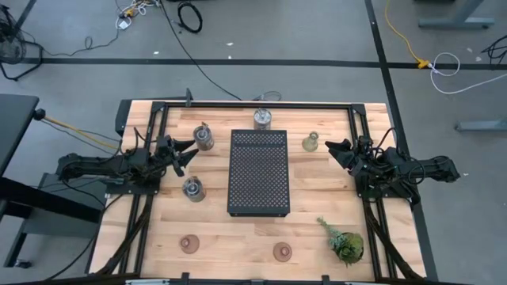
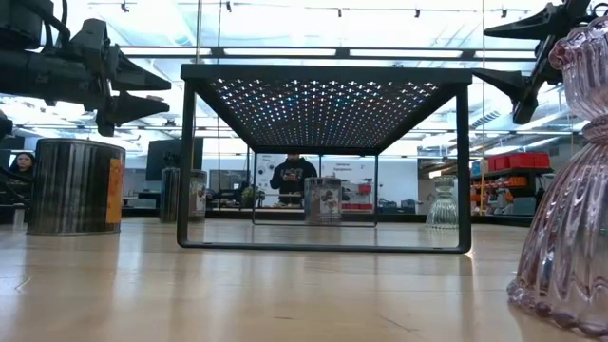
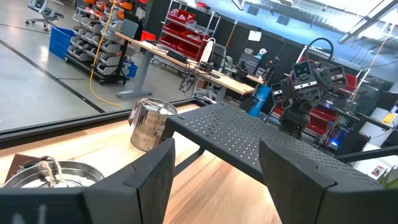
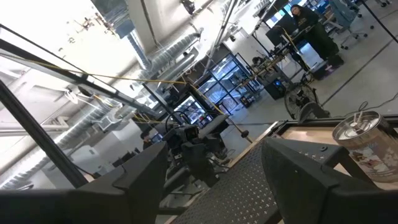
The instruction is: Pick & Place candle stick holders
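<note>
In the high view, the black perforated rectangular tray (image 1: pixel 258 172) stands at the frame's centre. Three silvery metal cup holders (image 1: pixel 204 138) sit above and left of it, the pale green glass holder (image 1: pixel 310 142) to the upper right, and two pinkish-brown holders (image 1: pixel 188 243) near the bottom. The left gripper (image 1: pixel 188 155) and right gripper (image 1: pixel 333 151) are both spread and empty.

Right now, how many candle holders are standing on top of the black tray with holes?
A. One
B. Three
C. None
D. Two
C. In the view from above, the top of the black tray is bare, and every holder stands on the wooden table around it, for example the silvery cup behind it and the green glass one at its right.
</note>
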Controlling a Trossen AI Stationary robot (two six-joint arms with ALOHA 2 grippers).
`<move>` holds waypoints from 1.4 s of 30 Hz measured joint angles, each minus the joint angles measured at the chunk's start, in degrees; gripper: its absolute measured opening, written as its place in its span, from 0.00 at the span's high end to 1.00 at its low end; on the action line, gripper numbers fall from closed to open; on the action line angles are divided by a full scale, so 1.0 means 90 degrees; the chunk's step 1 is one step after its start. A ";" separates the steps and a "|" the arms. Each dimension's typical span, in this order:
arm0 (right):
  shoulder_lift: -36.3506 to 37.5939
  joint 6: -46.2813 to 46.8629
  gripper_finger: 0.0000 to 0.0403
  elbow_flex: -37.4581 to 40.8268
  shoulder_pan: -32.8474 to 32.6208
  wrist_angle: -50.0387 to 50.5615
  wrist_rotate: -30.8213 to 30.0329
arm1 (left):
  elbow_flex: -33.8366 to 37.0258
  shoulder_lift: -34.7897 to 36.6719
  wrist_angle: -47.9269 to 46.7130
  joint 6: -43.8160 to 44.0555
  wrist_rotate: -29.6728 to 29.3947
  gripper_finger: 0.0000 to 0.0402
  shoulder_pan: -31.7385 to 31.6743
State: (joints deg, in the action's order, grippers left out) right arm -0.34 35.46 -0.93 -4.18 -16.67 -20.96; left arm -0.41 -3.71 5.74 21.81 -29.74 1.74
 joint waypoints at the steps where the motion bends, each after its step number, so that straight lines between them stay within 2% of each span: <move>1: 0.0000 0.0001 0.35 0.0000 0.0000 0.0000 0.0000 | 0.0001 0.0000 -0.0001 -0.0003 0.0000 0.41 -0.0001; 15: 0.0000 0.0000 0.35 0.0000 0.0000 0.0000 0.0000 | 0.0001 0.0001 0.0055 0.0017 -0.0121 0.41 0.0000; 19: 0.0000 -0.0002 0.35 0.0000 0.0001 0.0000 -0.0005 | -0.0001 0.0001 0.0053 0.0557 -0.0162 0.41 0.0000; 26: 0.0000 -0.0012 0.35 -0.0002 0.0002 -0.0085 -0.1105 | -0.0001 0.0001 0.0053 0.0712 -0.0165 0.41 -0.0002; 34: 0.0000 -0.0058 0.35 -0.0005 0.0002 -0.0602 -0.1963 | -0.0001 0.0001 0.0053 0.0679 -0.0231 0.41 -0.0002; 38: 0.0000 -0.0510 0.35 -0.0007 0.0013 -0.0582 -0.3014 | -0.0001 0.0001 0.0053 0.0677 -0.0240 0.41 -0.0002; 42: 0.0000 -0.0346 0.35 -0.0007 0.0002 -0.0597 -0.2912 | -0.0001 0.0001 0.0051 0.0672 -0.0243 0.41 0.0000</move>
State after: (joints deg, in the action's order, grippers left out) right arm -0.34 32.34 -0.99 -4.16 -22.04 -47.17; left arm -0.43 -3.70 6.20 27.86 -31.92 1.73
